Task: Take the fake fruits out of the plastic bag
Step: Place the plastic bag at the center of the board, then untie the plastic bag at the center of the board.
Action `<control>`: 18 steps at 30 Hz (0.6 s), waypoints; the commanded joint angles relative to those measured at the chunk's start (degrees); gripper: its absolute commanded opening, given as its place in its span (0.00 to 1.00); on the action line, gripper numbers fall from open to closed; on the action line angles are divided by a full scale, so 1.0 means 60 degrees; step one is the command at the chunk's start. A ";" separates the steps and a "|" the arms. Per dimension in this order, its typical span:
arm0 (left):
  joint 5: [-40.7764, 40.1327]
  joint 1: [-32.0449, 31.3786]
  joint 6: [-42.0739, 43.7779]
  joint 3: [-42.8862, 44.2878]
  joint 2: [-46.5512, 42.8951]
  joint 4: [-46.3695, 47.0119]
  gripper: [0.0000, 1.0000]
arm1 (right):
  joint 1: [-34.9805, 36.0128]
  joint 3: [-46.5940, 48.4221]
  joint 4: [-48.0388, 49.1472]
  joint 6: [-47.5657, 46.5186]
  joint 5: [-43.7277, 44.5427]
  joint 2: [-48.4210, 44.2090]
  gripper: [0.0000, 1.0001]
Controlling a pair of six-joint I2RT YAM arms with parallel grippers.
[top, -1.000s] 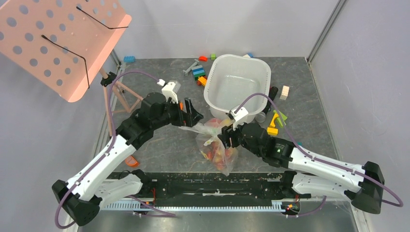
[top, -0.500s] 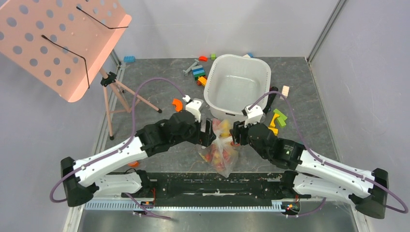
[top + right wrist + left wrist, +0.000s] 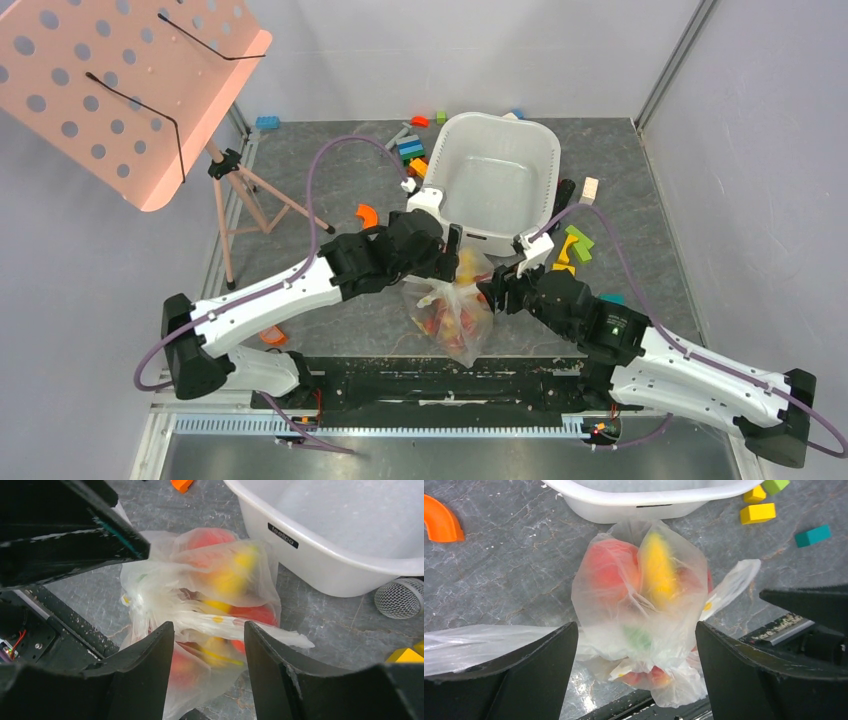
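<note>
**While both grippers close on the bag, no fruit is out yet**

Since every fruit shows only through film, the step in hand is judged to be getting a hold on the bag, not unloading. The bag lies on the tabletop toward the middle of its near edge, its top just beside the near wall of the white basin. Red and yellow pieces are visible inside; the mouth is bunched and not open.

Left gripper: jaws wide, straddling the bulging top of the bag. Loose film lies by the left finger; contact cannot be confirmed. Nothing held.

Right gripper: jaws about half open, either side of a twisted band of film across the bag's middle. Not clamped on it.

Next move, as judged: each gripper pinches a separate fold or handle, then they pull apart to open the mouth. Risk: pinching a fruit through the film.
</note>
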 commanded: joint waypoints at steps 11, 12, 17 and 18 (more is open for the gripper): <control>0.0459 -0.0162 0.0402 0.0521 0.0575 -0.0370 0.88 | -0.0007 -0.0535 0.0351 -0.0201 -0.0348 -0.0913 0.57; 0.0493 -0.0172 0.0471 0.0503 0.0587 -0.0379 0.88 | 0.0000 -0.0550 0.0342 -0.0193 -0.0352 -0.0903 0.57; 0.0934 -0.0227 0.0873 0.0251 0.0299 -0.0104 0.89 | -0.0007 -0.0623 0.0264 -0.0141 -0.0370 -0.0879 0.57; 0.0970 -0.0224 0.0958 0.0187 0.0209 -0.0034 0.90 | 0.0000 -0.0639 0.0259 -0.0145 -0.0364 -0.0873 0.57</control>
